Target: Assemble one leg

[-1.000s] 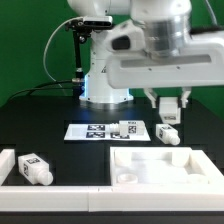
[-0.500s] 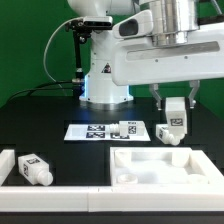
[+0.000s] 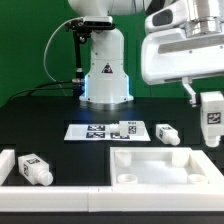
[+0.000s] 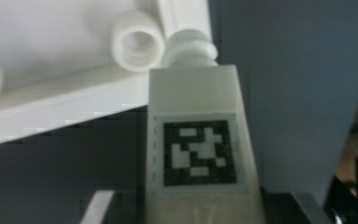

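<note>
My gripper [image 3: 209,104] is at the exterior view's right edge, above the table, shut on a white leg [image 3: 211,119] whose square tag faces the camera. In the wrist view the held leg [image 4: 199,130] stands between the jaws of the gripper [image 4: 197,205], tag showing, above the large white panel [image 4: 60,95] and one of its corner holes [image 4: 140,45]. Other legs lie on the table: one [image 3: 128,129] on the marker board, one [image 3: 167,132] beside it, one [image 3: 33,170] at the front left. The finger pads are mostly hidden.
The marker board [image 3: 88,131] lies mid-table. The large white panel [image 3: 165,165] lies at the front right, under and near the held leg. A low white rail [image 3: 60,186] runs along the front left. The robot base [image 3: 105,75] stands behind.
The gripper has moved toward the exterior view's right and risen a little, carrying the leg from near the marker board to the right edge of the picture.
</note>
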Robot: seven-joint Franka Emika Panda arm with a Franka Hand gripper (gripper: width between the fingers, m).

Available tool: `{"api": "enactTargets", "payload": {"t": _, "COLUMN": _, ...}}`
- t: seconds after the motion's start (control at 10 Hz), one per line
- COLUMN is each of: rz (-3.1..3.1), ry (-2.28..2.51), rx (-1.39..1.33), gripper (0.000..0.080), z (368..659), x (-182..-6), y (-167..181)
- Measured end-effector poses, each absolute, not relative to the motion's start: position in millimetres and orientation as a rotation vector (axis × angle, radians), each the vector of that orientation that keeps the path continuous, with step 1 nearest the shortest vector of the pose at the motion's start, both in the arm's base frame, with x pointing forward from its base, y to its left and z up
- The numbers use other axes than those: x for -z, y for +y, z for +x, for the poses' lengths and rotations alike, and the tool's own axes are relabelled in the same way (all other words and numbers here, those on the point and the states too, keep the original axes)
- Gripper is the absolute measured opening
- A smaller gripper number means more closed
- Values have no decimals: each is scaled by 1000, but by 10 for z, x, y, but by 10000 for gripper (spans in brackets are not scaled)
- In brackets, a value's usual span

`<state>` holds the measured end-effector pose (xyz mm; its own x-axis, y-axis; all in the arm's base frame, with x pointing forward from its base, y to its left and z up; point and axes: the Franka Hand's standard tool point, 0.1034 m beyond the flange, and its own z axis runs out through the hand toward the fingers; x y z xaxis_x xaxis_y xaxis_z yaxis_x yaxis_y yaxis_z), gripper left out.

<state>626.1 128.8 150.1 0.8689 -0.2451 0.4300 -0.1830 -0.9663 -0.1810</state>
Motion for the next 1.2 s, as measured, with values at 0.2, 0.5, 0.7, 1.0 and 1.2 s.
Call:
{"api": "enactTargets", "payload": {"t": 0.2, "rz": -2938, "ry": 235, "rx": 725, "gripper": 286, "z": 6308, "x": -1475, "y": 1203}}
{"api": "enactTargets", "payload": {"t": 0.5, "rz": -2960, "ry": 116, "rx": 830, "gripper": 286, "z": 6515, "x": -1473, "y": 1173}}
{"api": "enactTargets", "payload": {"t": 0.7, "rz": -2960, "ry": 121, "rx": 829, "gripper": 286, "z": 6514, "x": -1469, "y": 1165}}
{"api": "enactTargets", "payload": {"t": 1.0, "rz": -2959, "ry": 65, "rx": 898, "gripper": 286, "z": 6360, "x": -1300, "y": 1224}}
{"api": "enactTargets", "payload": {"t": 1.2, "rz": -2962, "ry": 51, "rx": 920, "gripper": 286, "z": 6352, "x": -1251, "y": 1212}}
